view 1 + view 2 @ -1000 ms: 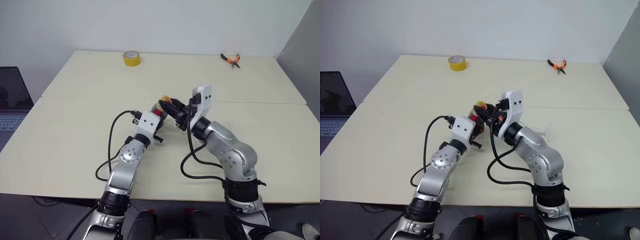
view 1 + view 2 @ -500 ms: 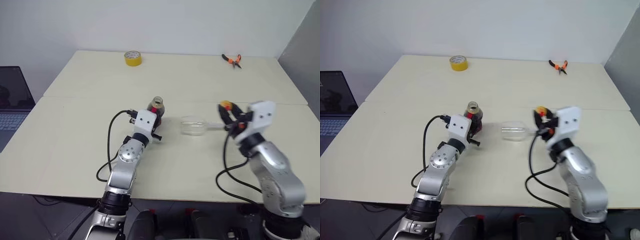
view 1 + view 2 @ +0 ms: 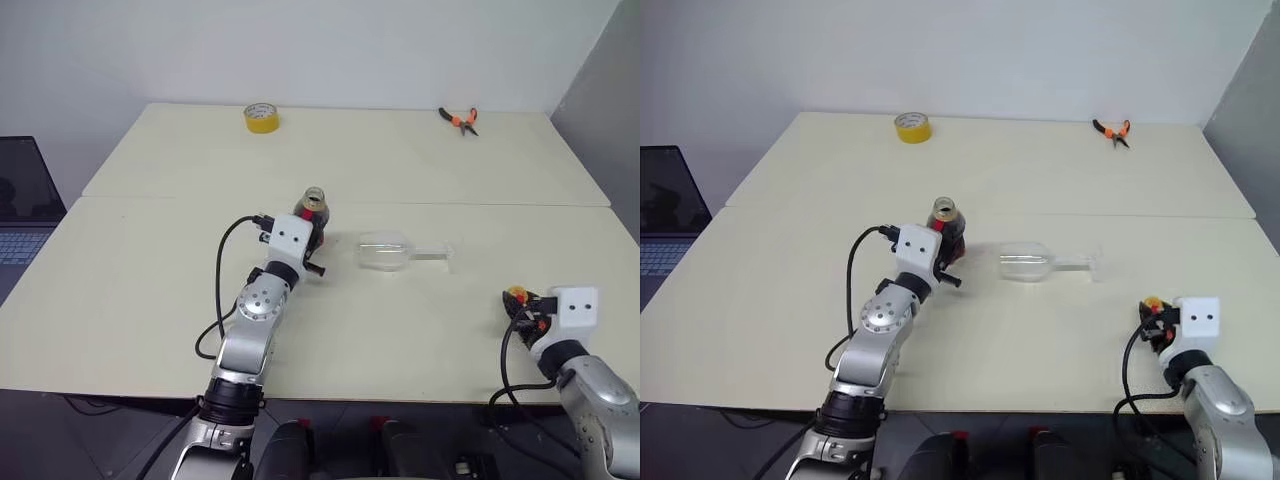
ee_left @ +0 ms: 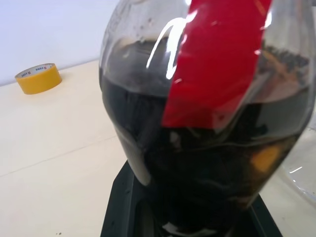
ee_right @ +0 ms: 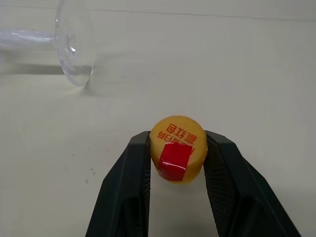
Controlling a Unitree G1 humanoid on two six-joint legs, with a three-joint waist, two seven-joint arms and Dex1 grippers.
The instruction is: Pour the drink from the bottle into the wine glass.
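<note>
One risk: your wine glass (image 3: 385,251) lies sideways; left gripper (image 3: 308,232) clamps the uncapped bottle (image 3: 314,208), right gripper (image 5: 177,160) pinches cap (image 5: 178,148). Pouring now spills.

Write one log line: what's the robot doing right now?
left fingers: holding bottle upright, uncapped | right fingers: holding cap | wine glass: lying sideways

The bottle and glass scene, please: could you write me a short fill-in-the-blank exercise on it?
1. The left gripper holds the ___, which stands upright with its mouth open.
2. The right gripper grips the yellow ___.
3. The glass lies on its ___ on the table.
4. The tape roll is ___ in colour.

Missing words: bottle; cap; side; yellow
</note>
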